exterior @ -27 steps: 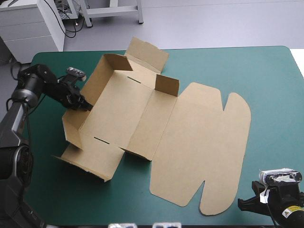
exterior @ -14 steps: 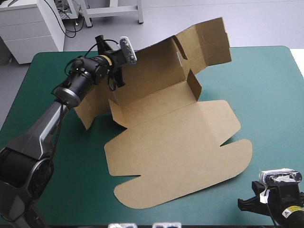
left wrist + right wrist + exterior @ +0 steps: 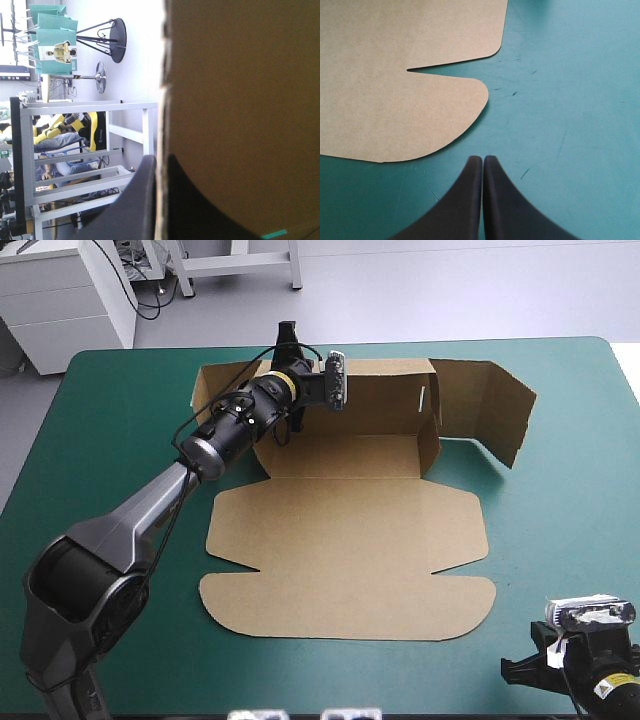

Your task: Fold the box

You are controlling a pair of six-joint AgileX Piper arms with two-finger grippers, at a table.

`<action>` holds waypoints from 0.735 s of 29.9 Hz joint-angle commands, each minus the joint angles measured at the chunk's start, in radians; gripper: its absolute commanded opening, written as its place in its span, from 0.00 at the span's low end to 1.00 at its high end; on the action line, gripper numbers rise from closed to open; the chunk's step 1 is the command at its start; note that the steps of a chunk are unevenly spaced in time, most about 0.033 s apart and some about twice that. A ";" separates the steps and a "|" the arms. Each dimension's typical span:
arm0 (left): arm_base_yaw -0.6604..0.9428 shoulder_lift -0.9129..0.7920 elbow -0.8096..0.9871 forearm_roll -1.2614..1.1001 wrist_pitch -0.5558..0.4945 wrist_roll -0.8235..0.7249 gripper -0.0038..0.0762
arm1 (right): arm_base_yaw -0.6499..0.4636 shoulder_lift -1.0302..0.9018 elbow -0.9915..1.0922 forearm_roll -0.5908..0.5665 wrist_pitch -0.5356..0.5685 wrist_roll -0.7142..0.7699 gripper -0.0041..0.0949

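The brown box (image 3: pixel 350 540) lies mid-table, its wide lid panel flat toward the near edge. Its far wall stands upright, and a side flap (image 3: pixel 490 410) juts out at the far right. My left gripper (image 3: pixel 291 422) reaches over the far wall near its left end. In the left wrist view the gripper (image 3: pixel 160 162) is shut on the box (image 3: pixel 240 90), one black finger on each side of the board's edge. My right gripper (image 3: pixel 515 672) rests low at the near right corner. It (image 3: pixel 483 159) is shut, holding nothing, just short of the lid's rounded corner (image 3: pixel 395 100).
The table's far edge (image 3: pixel 400 342) runs close behind the raised wall. Bare teal-green cover (image 3: pixel 570 520) lies to the box's right and more (image 3: pixel 110 470) to its left. The near edge is close under the right gripper.
The box was tilted up earlier and has swung round; its lid now lies flat toward the near edge. My left gripper moved right along the far side, still holding the wall. The right arm stayed still.
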 commanded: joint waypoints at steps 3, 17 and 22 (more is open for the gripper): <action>-0.005 -0.028 -0.040 0.179 -0.070 -0.174 0.04 | 0.003 0.012 -0.023 0.023 -0.051 -0.002 0.04; -0.005 -0.017 -0.040 0.314 -0.051 -0.302 0.04 | 0.003 0.122 -0.148 0.080 -0.074 -0.035 0.04; -0.005 -0.017 -0.040 0.340 -0.051 -0.302 0.04 | 0.003 0.341 -0.353 0.089 -0.116 -0.035 0.04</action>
